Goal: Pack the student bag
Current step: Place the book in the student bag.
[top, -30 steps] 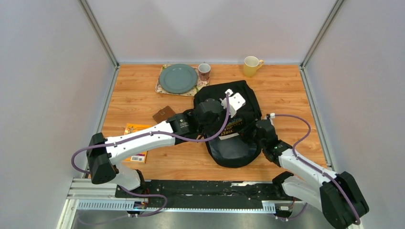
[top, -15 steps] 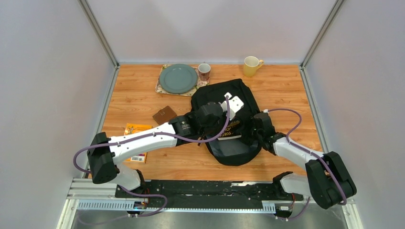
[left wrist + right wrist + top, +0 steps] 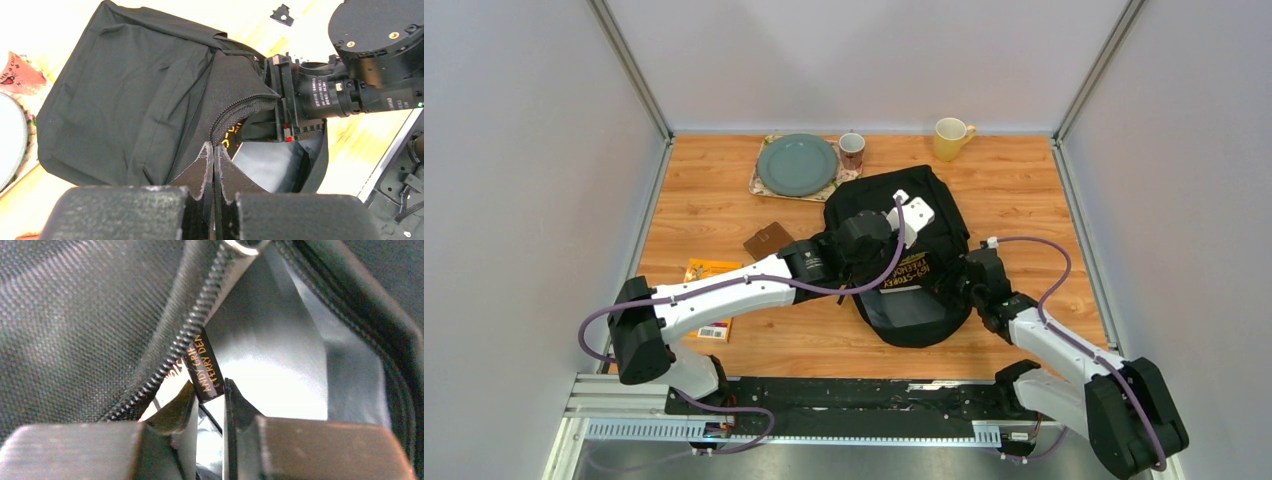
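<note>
"ANDY GRIF", "& TERRY DEN" on black book spine [image 3: 204, 367]

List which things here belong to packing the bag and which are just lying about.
Job: backpack; black book in its mouth; possibly next, orange book, brown wallet.
Lying about: plate, mat under it, small cup, yellow mug.

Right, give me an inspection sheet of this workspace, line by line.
Surface: wooden table.
Job's things: student bag lies open mid-table, a book inside.
Clutter: green plate on a mat, small mug, yellow mug, brown wallet, orange book partly under the left arm.
Grippers: left gripper jaws shut on the bag's zipper edge; right gripper inside the bag, jaws either side of the book's spine, grip unclear.
Cables: purple cables loop along both arms.
Surroundings: pale enclosure walls, metal rail at the near edge.
</note>
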### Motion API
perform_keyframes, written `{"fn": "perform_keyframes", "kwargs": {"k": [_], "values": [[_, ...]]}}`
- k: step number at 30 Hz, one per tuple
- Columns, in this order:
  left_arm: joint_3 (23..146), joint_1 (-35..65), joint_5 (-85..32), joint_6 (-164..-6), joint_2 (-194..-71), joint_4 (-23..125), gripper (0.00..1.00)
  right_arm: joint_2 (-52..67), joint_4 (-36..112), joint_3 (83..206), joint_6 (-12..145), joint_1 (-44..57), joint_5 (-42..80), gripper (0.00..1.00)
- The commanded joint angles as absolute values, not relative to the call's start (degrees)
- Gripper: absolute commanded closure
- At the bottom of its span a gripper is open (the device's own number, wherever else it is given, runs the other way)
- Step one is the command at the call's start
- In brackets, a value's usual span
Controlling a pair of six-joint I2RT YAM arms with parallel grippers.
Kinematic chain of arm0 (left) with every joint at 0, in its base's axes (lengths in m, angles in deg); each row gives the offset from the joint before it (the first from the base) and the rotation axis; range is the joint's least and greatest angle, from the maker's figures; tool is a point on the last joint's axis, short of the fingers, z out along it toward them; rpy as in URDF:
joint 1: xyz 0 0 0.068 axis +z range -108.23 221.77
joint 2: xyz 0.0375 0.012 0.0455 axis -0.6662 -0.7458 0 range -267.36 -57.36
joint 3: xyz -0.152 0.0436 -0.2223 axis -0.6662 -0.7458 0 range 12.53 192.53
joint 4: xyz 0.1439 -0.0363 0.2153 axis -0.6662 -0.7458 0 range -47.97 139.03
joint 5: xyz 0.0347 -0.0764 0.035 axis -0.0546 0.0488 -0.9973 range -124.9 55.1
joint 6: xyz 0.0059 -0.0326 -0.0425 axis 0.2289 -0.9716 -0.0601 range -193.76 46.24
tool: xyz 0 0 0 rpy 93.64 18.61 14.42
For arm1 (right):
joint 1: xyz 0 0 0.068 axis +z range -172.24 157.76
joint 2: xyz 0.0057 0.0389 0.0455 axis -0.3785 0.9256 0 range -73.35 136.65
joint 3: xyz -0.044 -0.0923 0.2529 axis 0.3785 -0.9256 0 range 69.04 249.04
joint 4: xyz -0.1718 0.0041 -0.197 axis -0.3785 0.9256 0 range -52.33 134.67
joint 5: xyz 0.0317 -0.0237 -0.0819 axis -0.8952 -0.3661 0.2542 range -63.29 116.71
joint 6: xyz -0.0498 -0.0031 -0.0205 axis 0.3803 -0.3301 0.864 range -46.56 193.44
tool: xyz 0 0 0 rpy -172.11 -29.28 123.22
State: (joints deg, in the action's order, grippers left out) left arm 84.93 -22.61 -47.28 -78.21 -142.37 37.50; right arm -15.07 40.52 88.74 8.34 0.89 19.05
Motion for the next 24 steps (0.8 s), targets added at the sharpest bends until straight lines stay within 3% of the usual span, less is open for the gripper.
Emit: {"fn": "perform_keyframes", "kwargs": {"k": [1,7,10,13,14,18,24], "values": [[87.6,-22.39,-46.23,-79.47,-141.82,38.48,1.0,-12.01,34.54,92.86,9.81,0.17,23.28,0.9],[86.37,-22.39,-46.5,-80.44,-141.12,38.22,1.0,-5.16,27.4,95.5,4.99,-0.09,24.33,0.93],[86.1,-22.39,-46.06,-80.88,-141.12,38.31,1.0,-2.61,25.28,95.32,3.13,-0.27,25.65,0.87],[85.75,-22.39,-46.5,-80.97,-141.03,37.95,1.0,-2.42,27.36,95.23,5.05,-0.18,23.99,0.72],[85.49,-22.39,-46.59,-80.97,-140.94,37.87,1.0,-3.12,28.43,94.88,6.02,-0.18,23.9,0.64],[84.78,-22.12,-46.59,-81.41,-140.85,38.21,1.0,-13.02,36.68,93.12,11.2,-0.18,24.95,0.52],[84.6,-21.68,-45.44,-82.11,-141.56,38.92,1.0,-25.42,56.46,94.97,16.49,-0.18,22.94,0.5]]}}
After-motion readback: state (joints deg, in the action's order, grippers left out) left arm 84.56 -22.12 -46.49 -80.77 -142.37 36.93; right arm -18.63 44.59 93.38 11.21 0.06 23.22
